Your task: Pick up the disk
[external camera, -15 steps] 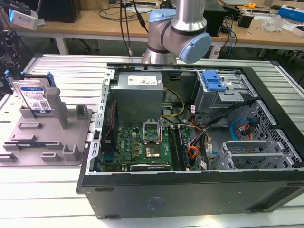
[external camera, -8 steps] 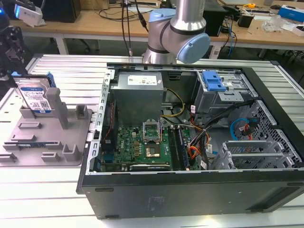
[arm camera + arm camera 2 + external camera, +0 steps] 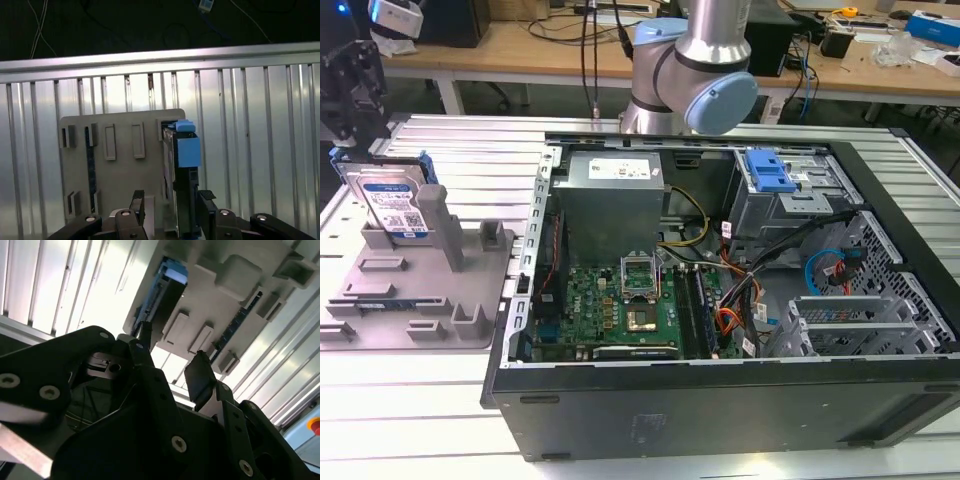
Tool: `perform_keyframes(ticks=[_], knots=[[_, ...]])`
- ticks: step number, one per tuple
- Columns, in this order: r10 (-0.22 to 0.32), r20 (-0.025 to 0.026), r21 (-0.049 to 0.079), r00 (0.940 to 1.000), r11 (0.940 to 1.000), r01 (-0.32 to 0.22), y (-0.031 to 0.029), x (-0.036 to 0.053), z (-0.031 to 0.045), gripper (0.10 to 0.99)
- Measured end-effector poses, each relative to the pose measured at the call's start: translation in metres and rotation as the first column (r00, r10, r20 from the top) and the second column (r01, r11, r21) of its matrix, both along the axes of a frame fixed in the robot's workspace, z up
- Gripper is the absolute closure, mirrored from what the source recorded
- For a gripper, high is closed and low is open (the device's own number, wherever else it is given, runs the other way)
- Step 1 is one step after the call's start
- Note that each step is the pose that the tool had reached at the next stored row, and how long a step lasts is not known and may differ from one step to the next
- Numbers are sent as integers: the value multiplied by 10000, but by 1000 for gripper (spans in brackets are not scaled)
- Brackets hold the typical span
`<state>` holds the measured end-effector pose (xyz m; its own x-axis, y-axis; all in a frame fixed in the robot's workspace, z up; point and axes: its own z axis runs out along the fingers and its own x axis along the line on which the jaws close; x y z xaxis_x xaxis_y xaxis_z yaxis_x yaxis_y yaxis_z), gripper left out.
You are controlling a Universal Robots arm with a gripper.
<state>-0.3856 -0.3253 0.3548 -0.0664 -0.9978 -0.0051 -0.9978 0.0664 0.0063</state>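
Disk (image 3: 388,205) stands on edge in a slot at the far corner of the grey tray (image 3: 430,310), on the exterior view's left. Label faces the camera, blue rail along its top edge. In the first wrist view the disk (image 3: 182,170) shows edge-on, blue rail uppermost, against one side of the tray (image 3: 120,175).

Gripper (image 3: 355,120) hangs just above the disk, apart from it. Jaws spread wide: in the first wrist view the fingers (image 3: 138,200) straddle the disk's line with a gap on the left side only, and the gripper (image 3: 171,197) grips nothing. In the second wrist view the gripper (image 3: 171,361) is likewise spread, with the tray (image 3: 240,275) beyond it.

Tray has several upright posts (image 3: 435,225) near the disk and lies flat on the slatted metal table (image 3: 420,420). Just beside it, toward the exterior view's right, is the open computer case (image 3: 720,400) with a blue caddy (image 3: 767,172) inside. Arm (image 3: 690,60) rises behind the case, with a workbench (image 3: 500,45) further back.
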Motion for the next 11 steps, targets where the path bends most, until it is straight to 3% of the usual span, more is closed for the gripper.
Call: perform_keyframes(ticks=[1,3,11], knots=[[21,1,-3,10000,10000,-21,53,-10,-2,545],[103,-1,-6,9999,9999,-103,104,-53,-7,545],[441,0,-11,9990,9990,-441,147,-259,-43,545]])
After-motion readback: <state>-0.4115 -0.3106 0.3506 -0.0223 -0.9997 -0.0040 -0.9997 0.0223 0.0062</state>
